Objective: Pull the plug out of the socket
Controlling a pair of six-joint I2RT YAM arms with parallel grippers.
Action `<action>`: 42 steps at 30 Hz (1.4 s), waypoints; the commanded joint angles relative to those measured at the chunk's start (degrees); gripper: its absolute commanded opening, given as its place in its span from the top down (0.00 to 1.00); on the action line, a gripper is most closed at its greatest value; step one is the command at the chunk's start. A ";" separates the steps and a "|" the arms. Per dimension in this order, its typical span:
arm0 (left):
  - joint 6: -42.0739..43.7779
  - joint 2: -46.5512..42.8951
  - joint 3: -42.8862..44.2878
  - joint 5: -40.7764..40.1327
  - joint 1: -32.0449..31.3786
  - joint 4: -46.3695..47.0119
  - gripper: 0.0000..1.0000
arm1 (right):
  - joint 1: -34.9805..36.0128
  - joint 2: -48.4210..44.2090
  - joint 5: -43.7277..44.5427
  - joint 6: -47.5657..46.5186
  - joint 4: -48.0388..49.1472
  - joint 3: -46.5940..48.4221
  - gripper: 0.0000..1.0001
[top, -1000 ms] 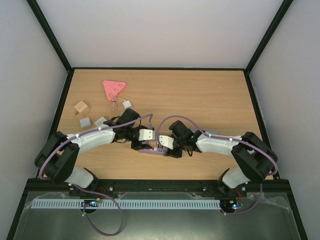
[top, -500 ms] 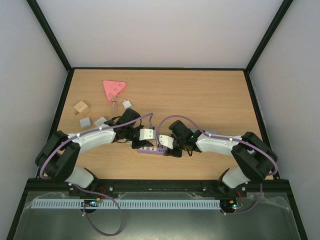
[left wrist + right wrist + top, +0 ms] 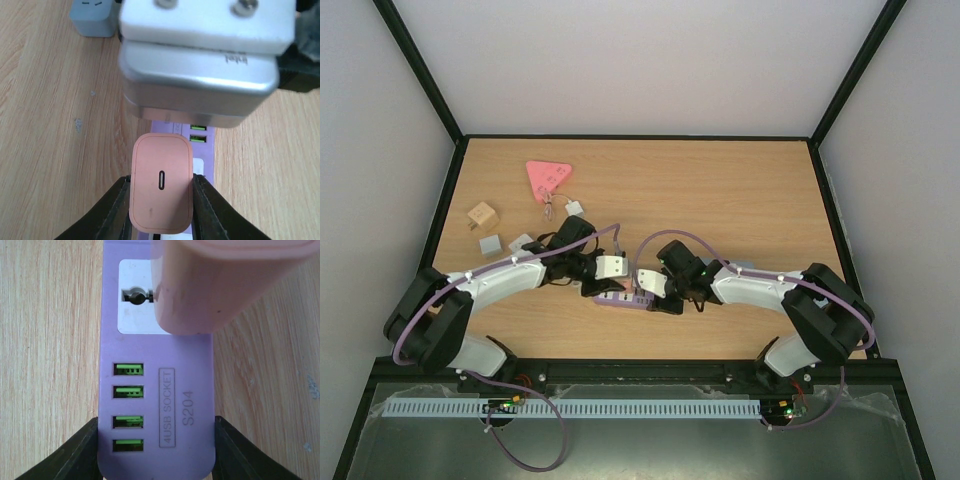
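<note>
The pink plug (image 3: 161, 182) is a rounded charger block, and my left gripper (image 3: 161, 200) is shut on its two sides. It sits over the white socket face of the purple power strip (image 3: 157, 405), which has green USB ports. In the right wrist view the plug (image 3: 220, 285) covers most of the socket face. One socket hole shows beside it, and the plug's pins are hidden. My right gripper (image 3: 156, 450) is shut on the strip's USB end. In the top view both grippers meet over the strip (image 3: 612, 301) near the table's front middle.
A pink triangle (image 3: 548, 178), a small white adapter (image 3: 574, 208), a wooden cube (image 3: 483, 216) and two grey blocks (image 3: 491, 243) lie at the far left. One grey block (image 3: 92, 20) shows in the left wrist view. The right wrist's body (image 3: 200, 60) hangs just beyond the plug.
My left wrist has shifted slightly away from the near edge with the plug in its grip. The right gripper and the strip have hardly moved.
</note>
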 commanded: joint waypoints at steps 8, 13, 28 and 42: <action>-3.11 2.80 5.43 7.00 2.10 -3.97 0.76 | -0.16 0.91 2.02 0.85 0.02 1.19 0.93; -1.05 1.99 5.83 6.43 4.57 -6.78 0.76 | -0.10 0.73 2.02 0.85 0.05 1.09 0.94; -5.51 3.14 11.92 4.25 27.37 -10.24 0.74 | -0.75 4.29 6.36 -2.86 -5.09 6.61 0.88; -10.80 16.06 18.15 0.62 38.34 -15.21 0.73 | -3.00 6.70 6.78 -3.94 -8.61 11.82 0.58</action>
